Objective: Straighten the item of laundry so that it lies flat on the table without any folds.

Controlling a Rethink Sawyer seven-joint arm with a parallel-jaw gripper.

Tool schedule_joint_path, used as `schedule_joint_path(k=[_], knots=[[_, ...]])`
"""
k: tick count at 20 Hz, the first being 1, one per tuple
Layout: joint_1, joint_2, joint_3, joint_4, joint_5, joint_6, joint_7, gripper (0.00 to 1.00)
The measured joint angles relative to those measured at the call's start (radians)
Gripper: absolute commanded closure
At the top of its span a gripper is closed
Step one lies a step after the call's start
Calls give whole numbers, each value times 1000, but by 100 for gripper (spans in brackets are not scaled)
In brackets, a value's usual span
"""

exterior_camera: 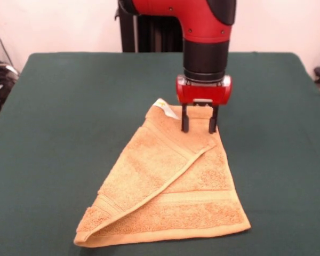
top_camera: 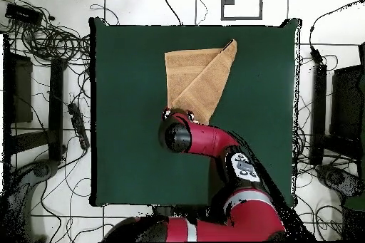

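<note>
The orange-tan terry towel (exterior_camera: 168, 186), folded diagonally into a triangle on the dark green cloth-covered table (exterior_camera: 64, 106), runs lengthwise from beneath the red-and-black gripper (exterior_camera: 199, 127) toward the camera. Gripper fingers stand parted at its far corner, holding nothing.

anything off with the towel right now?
Yes. The towel isn't flat: one flap is folded diagonally over the rest, making a triangle on the table. The white tag shows at the far tip, where the open gripper straddles the cloth.
</note>
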State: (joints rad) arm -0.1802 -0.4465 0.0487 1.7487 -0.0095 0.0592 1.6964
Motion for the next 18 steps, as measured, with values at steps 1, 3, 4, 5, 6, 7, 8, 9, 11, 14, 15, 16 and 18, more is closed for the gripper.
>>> schedule_joint_path(k=[1,3,4,5,6,7,8,9,11,14,15,16,18], knots=[[-1,5,4,0,0,0,0,0],[-4,17,14,0,0,-3,0,0],[-6,21,16,0,0,-8,0,0],[-7,22,16,0,0,-10,0,0],[-10,24,18,0,0,-15,0,0],[-14,24,21,0,0,-21,0,0],[-19,25,25,0,0,-24,0,0],[-22,25,29,1,0,-25,0,0],[-33,25,32,2,0,-27,0,100],[-40,26,32,2,0,-31,0,100],[-43,26,33,3,0,-33,0,100],[-46,27,34,3,0,-34,0,100],[-46,27,35,3,0,-35,0,100]])
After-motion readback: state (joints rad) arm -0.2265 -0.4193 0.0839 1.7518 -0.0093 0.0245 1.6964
